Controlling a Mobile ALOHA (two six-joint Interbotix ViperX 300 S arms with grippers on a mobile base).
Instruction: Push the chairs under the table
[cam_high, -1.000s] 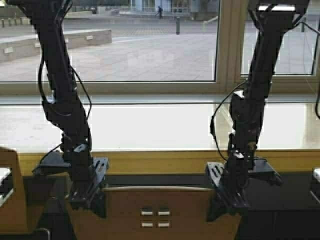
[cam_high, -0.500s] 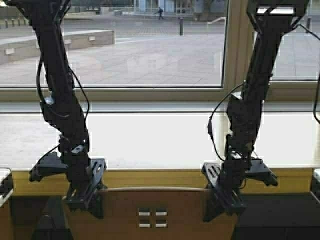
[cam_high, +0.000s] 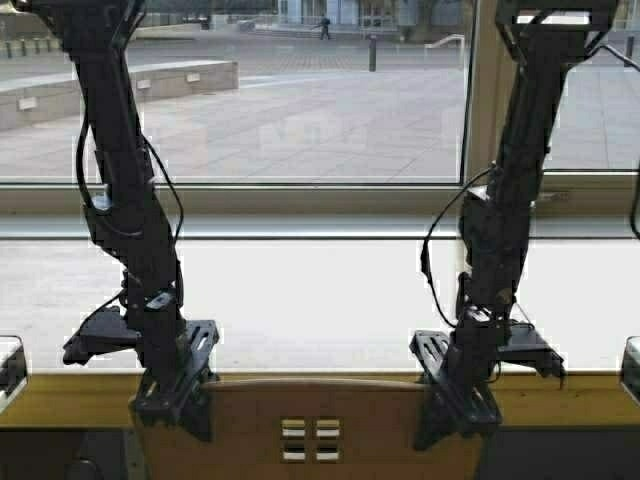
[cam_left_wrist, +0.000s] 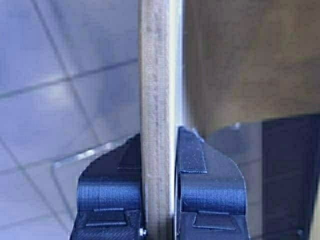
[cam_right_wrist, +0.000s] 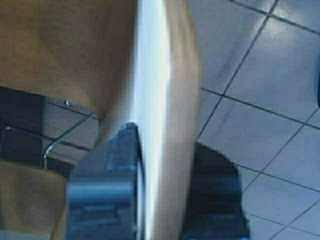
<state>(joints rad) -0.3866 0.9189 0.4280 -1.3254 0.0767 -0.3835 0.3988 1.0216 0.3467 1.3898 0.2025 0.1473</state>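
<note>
Driven forward since a second ago: desk (cam_high: 300, 290) fills more of the high view, its wooden front edge lower, window mullion shifted right, neighbouring chair at far left gone from sight. Left gripper (cam_high: 172, 398) clamped on the left top corner of the chair backrest (cam_high: 310, 420), right gripper (cam_high: 455, 405) clamped on the right corner. Backrest edge pinched between fingers (cam_left_wrist: 207, 175) in the left wrist view, likewise fingers (cam_right_wrist: 107, 180) in the right wrist view. Chair centred, just before the desk edge, above tiled floor (cam_right_wrist: 260, 110).
</note>
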